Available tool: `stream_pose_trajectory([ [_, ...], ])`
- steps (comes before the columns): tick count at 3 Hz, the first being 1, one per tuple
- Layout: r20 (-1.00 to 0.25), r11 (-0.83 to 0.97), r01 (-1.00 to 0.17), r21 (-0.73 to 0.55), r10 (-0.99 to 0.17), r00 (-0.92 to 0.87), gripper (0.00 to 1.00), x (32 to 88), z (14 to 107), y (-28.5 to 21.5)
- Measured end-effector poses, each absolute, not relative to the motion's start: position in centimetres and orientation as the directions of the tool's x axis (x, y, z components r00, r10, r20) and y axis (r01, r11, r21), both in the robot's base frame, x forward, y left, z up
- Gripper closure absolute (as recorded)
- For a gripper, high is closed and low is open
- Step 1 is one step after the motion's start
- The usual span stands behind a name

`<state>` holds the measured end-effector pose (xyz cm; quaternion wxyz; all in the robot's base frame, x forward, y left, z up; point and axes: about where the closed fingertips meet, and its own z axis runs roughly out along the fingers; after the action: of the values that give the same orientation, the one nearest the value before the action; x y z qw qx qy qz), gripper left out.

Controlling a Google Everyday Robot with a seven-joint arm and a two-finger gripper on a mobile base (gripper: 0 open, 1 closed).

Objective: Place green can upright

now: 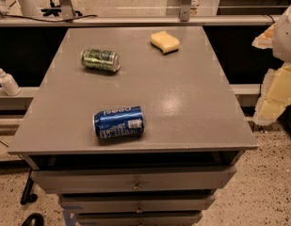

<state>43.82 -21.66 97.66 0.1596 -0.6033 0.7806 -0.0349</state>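
Hanging beyond the table's right edge, the gripper (276,74) shows only as a pale, yellowish shape at the border of the view. It holds nothing that can be seen, and it is open. It is well apart from everything on the table (192,107) and above none of it.

The green can (100,60) lies on its side in the table's far left part, its long axis running roughly across the table and one silver end turned toward the table's right side. Nothing touches it. The blue can (118,122) also lies on its side, close to the table's near edge and left of its middle. A yellow sponge (165,42) sits near the table's far edge, right of centre. A white pump bottle (6,81) stands off the table's left side, lower down.

As for progress, nothing of the task appears done: the can is not upright and not grasped. What is left is probably the whole sequence: reaching across the table, taking the can round its body, turning it onto one end and letting go.
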Motion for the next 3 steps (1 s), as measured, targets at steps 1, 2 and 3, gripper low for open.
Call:
stream_pose_trajectory([
  [1, -0.207, 0.27, -0.931, -0.247, -0.953, -0.221, 0.0, 43.8, 97.7, -21.6],
  [2, -0.23, 0.246, -0.931, -0.268, -0.955, -0.186, 0.0, 45.8, 97.5, -19.8],
  [3, -0.247, 0.209, -0.934, -0.29, -0.959, -0.138, 0.0, 50.4, 96.9, -16.2],
])
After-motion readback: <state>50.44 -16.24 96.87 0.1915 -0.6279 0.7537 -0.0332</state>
